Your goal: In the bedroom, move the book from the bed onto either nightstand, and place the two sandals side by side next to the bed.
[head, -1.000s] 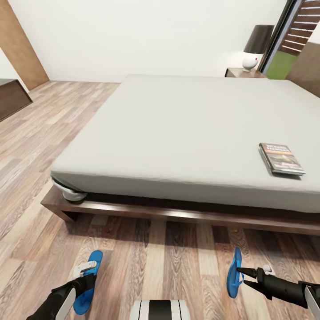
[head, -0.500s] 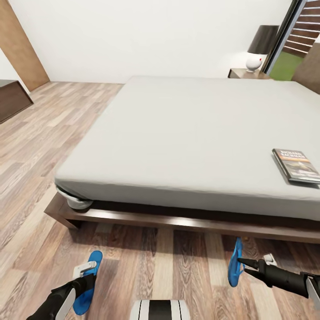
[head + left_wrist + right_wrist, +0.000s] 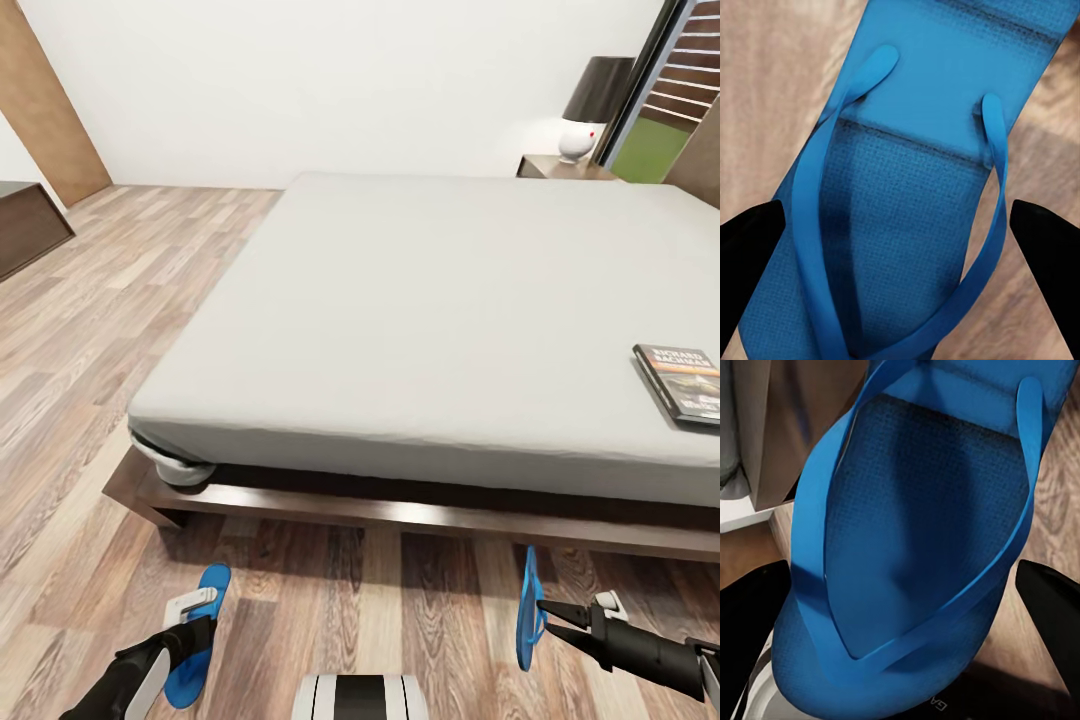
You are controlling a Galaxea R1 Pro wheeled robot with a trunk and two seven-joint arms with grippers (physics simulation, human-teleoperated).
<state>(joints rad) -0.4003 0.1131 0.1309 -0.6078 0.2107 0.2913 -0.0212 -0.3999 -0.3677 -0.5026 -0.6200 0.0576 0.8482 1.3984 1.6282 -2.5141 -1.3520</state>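
Camera's swung left a bit — book (image 3: 682, 382) sits nearer the picture's right edge. Left gripper (image 3: 190, 628) and right gripper (image 3: 545, 615) each clutch a sandal (image 3: 197, 634) (image 3: 527, 606) — next, lower them together beside the bed frame (image 3: 420, 512).

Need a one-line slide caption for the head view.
Facing the bed with a blue sandal in the left gripper and another in the right; book on the mattress.

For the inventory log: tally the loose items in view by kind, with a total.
Blue sandals: 2, one at the left gripper, one at the right gripper
Books: 1, on the bed
Lamps: 1
Total: 4
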